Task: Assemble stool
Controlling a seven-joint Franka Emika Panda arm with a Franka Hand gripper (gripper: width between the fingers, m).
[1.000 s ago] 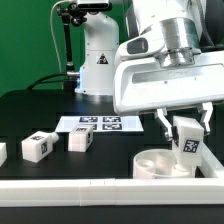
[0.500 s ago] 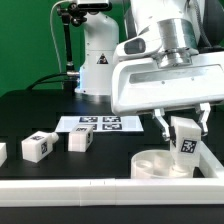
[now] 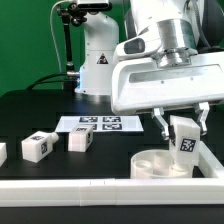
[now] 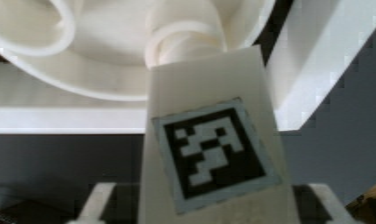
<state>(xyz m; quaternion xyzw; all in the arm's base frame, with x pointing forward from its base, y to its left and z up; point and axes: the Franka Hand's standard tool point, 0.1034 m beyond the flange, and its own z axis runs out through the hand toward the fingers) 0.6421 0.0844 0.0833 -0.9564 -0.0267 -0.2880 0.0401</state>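
Hand (image 3: 182, 128) at the exterior view's right, fingers closed on one white leg (image 3: 186, 141) with its tag facing outward. Leg held nearly upright, lower end directly over the round seat (image 3: 158, 166); contact with the seat not determinable. In the wrist view, tagged leg (image 4: 206, 130) extending toward the seat (image 4: 87, 50). Seat resting on the table (image 3: 30, 108), just behind the near border rail (image 3: 90, 190). One loose leg (image 3: 37, 146) and a second loose leg (image 3: 80, 140) on the table at the exterior view's left, slightly apart. Marker board (image 3: 98, 123) lying flat beyond them.
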